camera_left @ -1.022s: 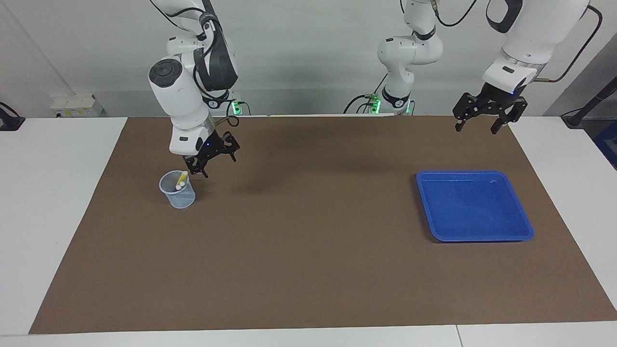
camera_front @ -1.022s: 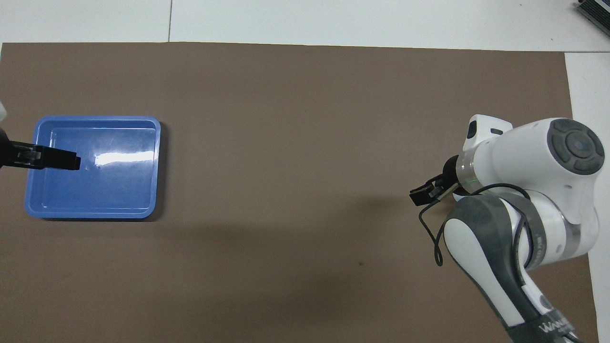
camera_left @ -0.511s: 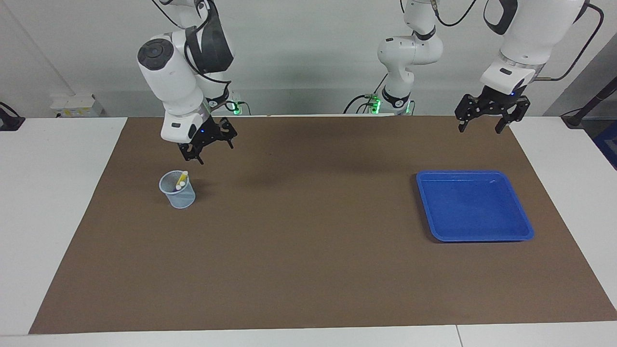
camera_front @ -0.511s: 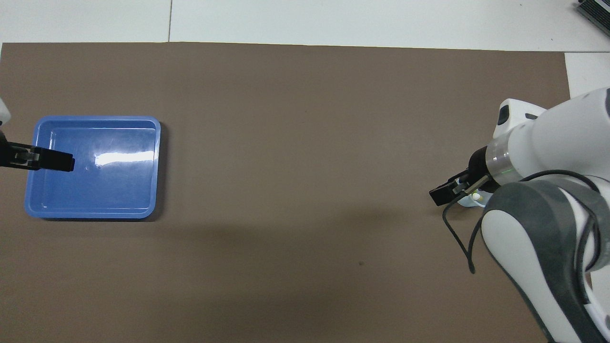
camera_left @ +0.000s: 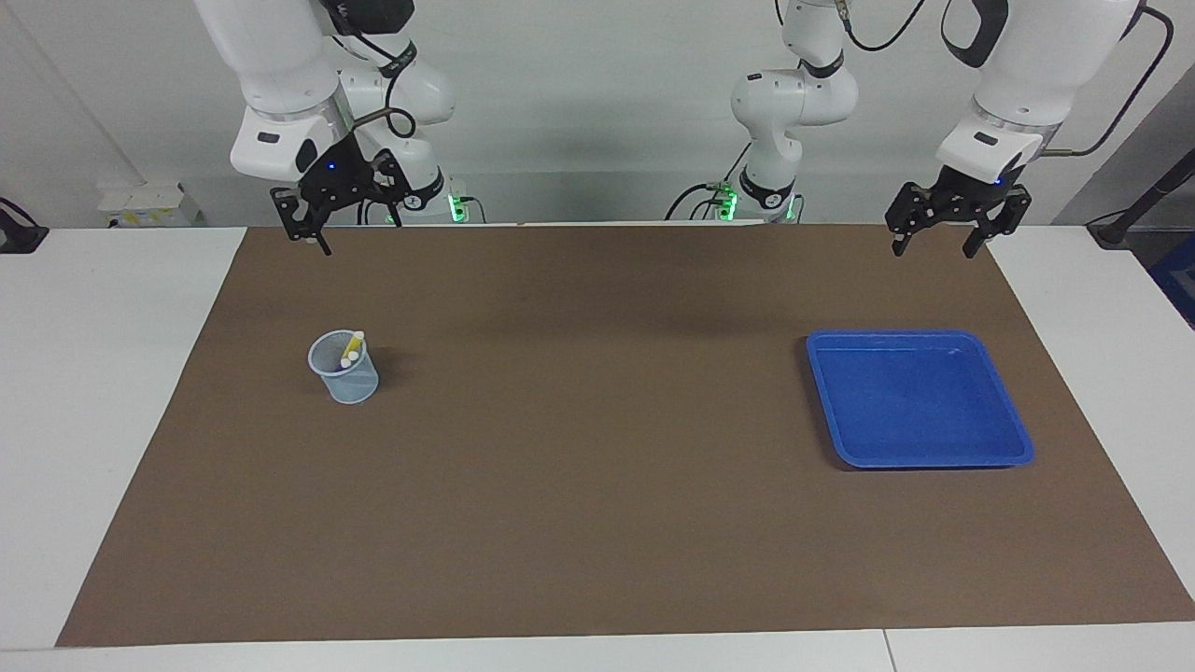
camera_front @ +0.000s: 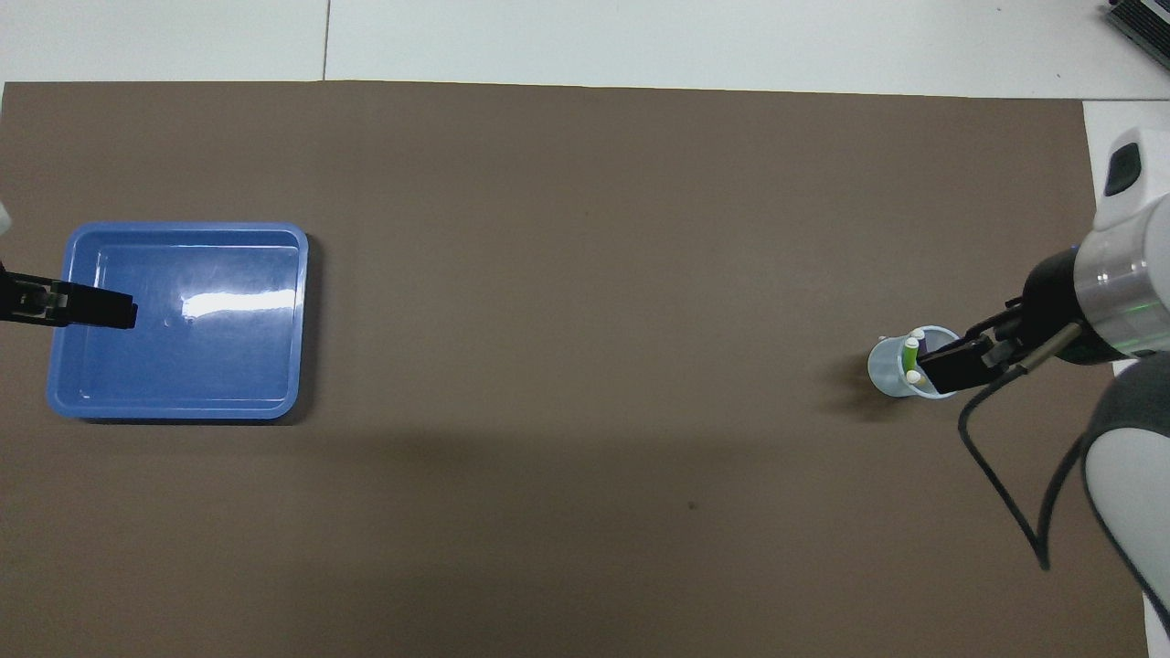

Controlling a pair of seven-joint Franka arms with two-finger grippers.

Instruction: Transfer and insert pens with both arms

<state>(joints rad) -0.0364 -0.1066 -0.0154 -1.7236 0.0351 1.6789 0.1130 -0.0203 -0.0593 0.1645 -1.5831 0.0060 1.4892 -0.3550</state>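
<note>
— Three pens [camera_left: 351, 348] stand in the clear cup [camera_left: 344, 369], as we read it: from the facing camera we see the yellow one leaning on the rim, and from overhead a green one [camera_front: 911, 351] and a dark purple one [camera_front: 930, 345] beside it, pale ends up.

— Where do we place the cup?

— On the brown mat [camera_left: 597, 523], toward the right arm's end of the table; taking the mat's middle as the dial in the facing view, it sits at about nine o'clock. The blue tray [camera_left: 1018, 441] lies at about three o'clock, toward the left arm's end, well apart from the cup.

— And the grippers?

— We see the right gripper [camera_left: 316, 233] raised over the mat's edge nearest the robots, at about twelve o'clock from the cup, fingers spread wide and holding nothing. The left gripper [camera_left: 936, 241] hangs at about twelve o'clock from the tray, over the same edge, jaws wide as well, also with nothing in them.
</note>
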